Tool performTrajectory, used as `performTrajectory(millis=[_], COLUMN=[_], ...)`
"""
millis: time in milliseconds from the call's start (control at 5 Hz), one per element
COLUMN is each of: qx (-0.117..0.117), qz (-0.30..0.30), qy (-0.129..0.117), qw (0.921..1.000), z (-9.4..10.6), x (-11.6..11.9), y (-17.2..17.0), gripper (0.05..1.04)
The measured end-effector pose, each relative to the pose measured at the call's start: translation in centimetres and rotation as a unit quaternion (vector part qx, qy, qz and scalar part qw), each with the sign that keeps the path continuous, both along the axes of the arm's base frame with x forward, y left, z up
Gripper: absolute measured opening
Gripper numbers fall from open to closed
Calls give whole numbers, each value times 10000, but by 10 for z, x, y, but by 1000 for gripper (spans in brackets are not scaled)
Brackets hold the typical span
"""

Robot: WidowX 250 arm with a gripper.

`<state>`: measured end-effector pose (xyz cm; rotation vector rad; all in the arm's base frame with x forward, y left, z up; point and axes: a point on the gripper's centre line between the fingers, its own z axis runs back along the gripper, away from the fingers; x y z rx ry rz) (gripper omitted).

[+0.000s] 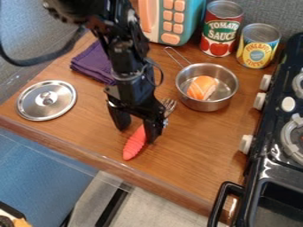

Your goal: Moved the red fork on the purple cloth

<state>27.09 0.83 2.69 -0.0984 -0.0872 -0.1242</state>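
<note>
Gripper [137, 127] hangs with its 2 fingers apart at the red fork [137, 138], which lies on the counter [195, 146]. From here, I'd call this step 1, the grasp: next it must close on the handle [134, 145], then lift toward the purple cloth [93, 64].

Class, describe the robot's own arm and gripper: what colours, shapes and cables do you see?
The arm is black, built from chunky, angular segments. A thin dark cable loops out beside it, and a thicker black cord curves at upper left. The gripper is black too, with two blunt fingers.
</note>
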Motion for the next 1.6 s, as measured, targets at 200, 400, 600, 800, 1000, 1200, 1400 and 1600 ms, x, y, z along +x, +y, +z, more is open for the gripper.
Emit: performTrajectory(millis=[200, 400, 600, 800, 1000, 1200, 1400, 1600], qx=[37, 166, 395, 517, 449, 336, 188, 128], qz=[-15, -137, -239, -279, -196, -276, -481, -251], qy=[9, 31, 79, 166, -13, -127, 152, 17], qw=[10000, 9998, 9989, 9981, 9988, 9990, 9985, 9996], z=[-5, -7, -6, 1, 29, 44, 36, 32], x=[6, 6, 4, -2, 10, 38, 64, 87], y=[-4, -8, -12, -10, 3, 22, 50, 74], gripper=[965, 689, 423, 367, 366, 366, 366, 366])
